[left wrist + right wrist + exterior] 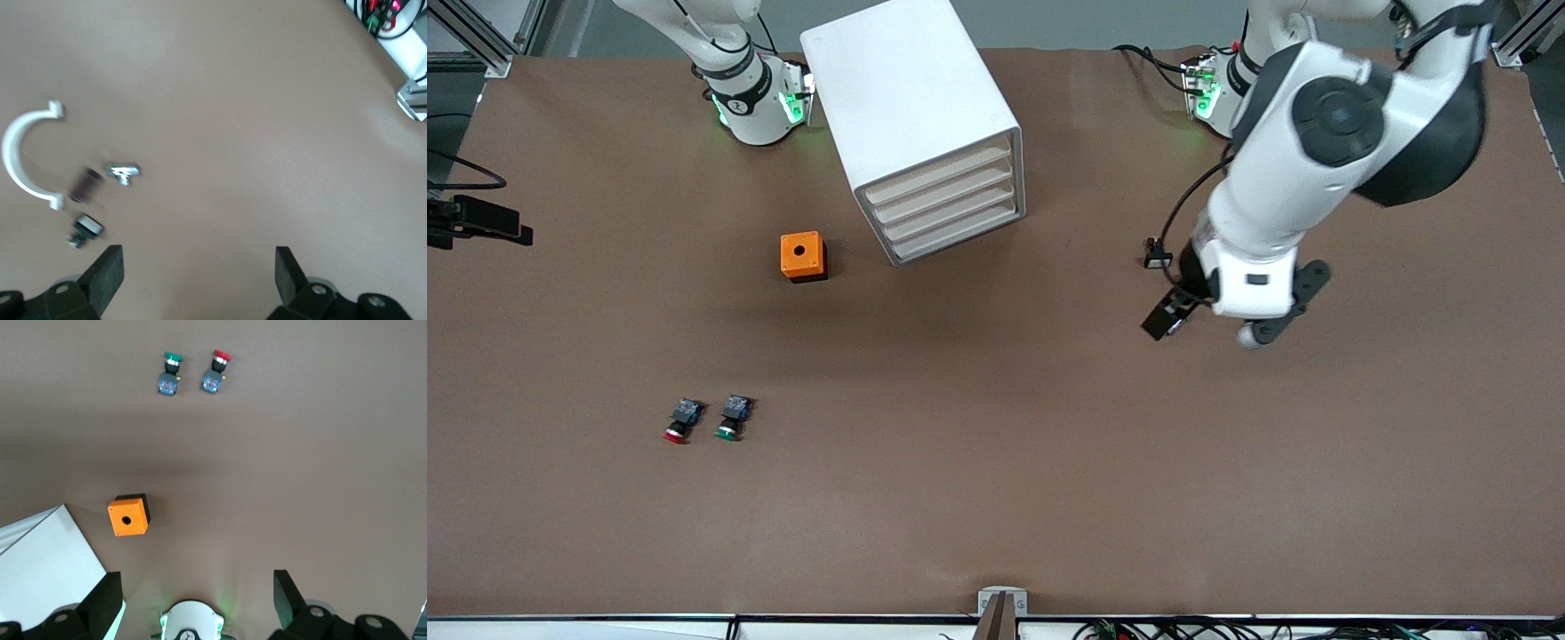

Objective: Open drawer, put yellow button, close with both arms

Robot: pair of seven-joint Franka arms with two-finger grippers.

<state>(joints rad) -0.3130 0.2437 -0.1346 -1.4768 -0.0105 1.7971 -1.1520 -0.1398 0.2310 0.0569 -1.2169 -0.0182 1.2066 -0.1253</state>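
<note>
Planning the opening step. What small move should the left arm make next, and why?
Probably bring the left gripper, open over bare table, toward the top drawer: it is fully shut, so nothing can go in. The right gripper waits, open, above its base.

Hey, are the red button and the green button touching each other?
Apart. The front view shows bare table between the red button and the green button; the right wrist view shows the same gap.
</note>
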